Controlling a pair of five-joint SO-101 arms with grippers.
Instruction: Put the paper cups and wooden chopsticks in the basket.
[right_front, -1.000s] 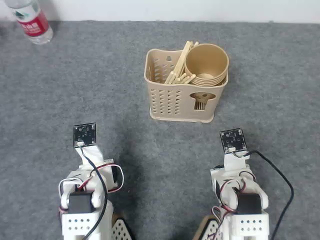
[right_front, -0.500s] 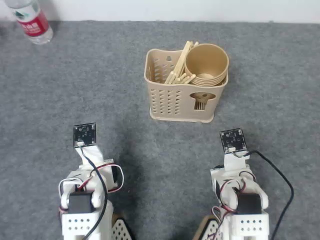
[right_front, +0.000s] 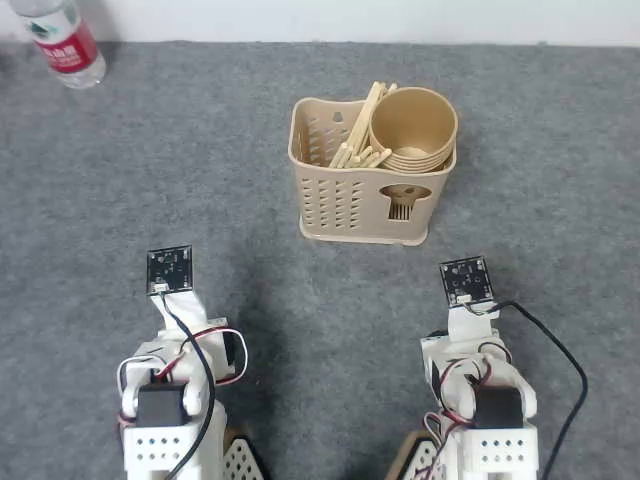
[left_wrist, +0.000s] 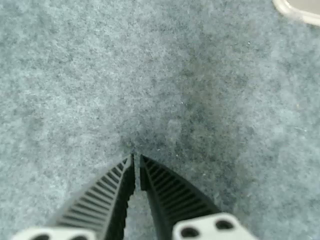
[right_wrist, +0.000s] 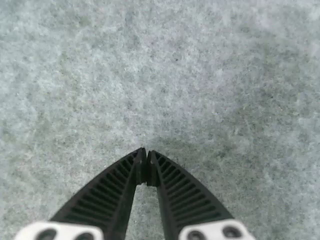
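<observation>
There was one beige slotted basket (right_front: 355, 205). Inside it stood one nested stack of paper cups (right_front: 413, 125); several rims showed along its near side, but the exact number of cups could not be told. Beside the stack leaned one bundle of wooden chopsticks (right_front: 362, 125), more than six, too tightly bunched for a sure count. One plastic water bottle (right_front: 65, 40) lay at the far corner. Two arms were present, each with one gripper: the left gripper (left_wrist: 136, 160) and the right gripper (right_wrist: 146, 152). One grey carpet (right_front: 200, 160) covered the table.
</observation>
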